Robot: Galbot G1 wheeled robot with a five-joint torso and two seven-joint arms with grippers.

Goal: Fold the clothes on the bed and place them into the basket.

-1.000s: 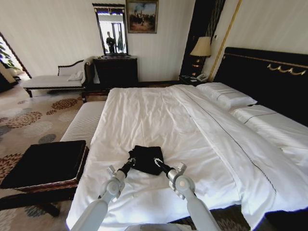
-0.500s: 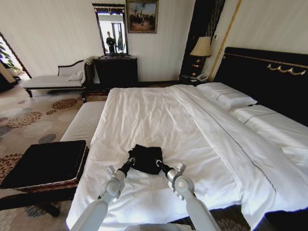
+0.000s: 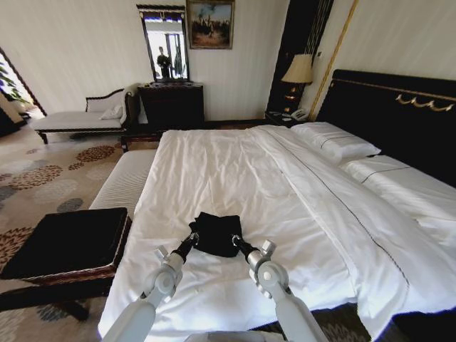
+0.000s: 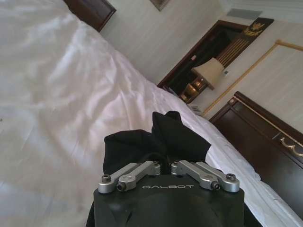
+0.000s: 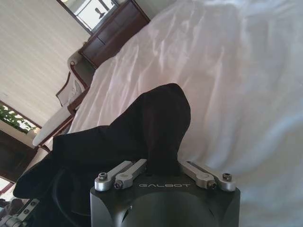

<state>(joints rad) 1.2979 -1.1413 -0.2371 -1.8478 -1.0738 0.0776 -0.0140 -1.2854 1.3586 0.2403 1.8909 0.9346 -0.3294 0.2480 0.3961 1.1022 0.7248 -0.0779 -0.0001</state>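
The clothes point(image 3: 216, 234), a black T-shirt bunched into a small bundle, hang just above the near part of the bed point(image 3: 228, 157). My left gripper point(image 3: 192, 239) is shut on the bundle's left edge and my right gripper point(image 3: 236, 241) is shut on its right edge. In the left wrist view the black fabric point(image 4: 156, 139) rises out of the shut left gripper point(image 4: 165, 161) over the white duvet point(image 4: 57, 94). The right wrist view shows the cloth point(image 5: 142, 125) pinched in the right gripper point(image 5: 161, 163). The basket point(image 3: 68, 239), black-lined, sits on a dark bench left of the bed.
A striped white bench point(image 3: 125, 182) lies along the bed's left side beyond the basket. Pillows point(image 3: 335, 141) and the black headboard point(image 3: 399, 114) are at right. A chaise longue point(image 3: 78, 117), a dark dresser point(image 3: 171, 103) and a lamp point(image 3: 298, 70) stand by the far wall.
My left gripper still holds the shirt and my right gripper has just closed on it; the bundle sits slightly higher and more gathered than a second ago. Nothing else has moved.
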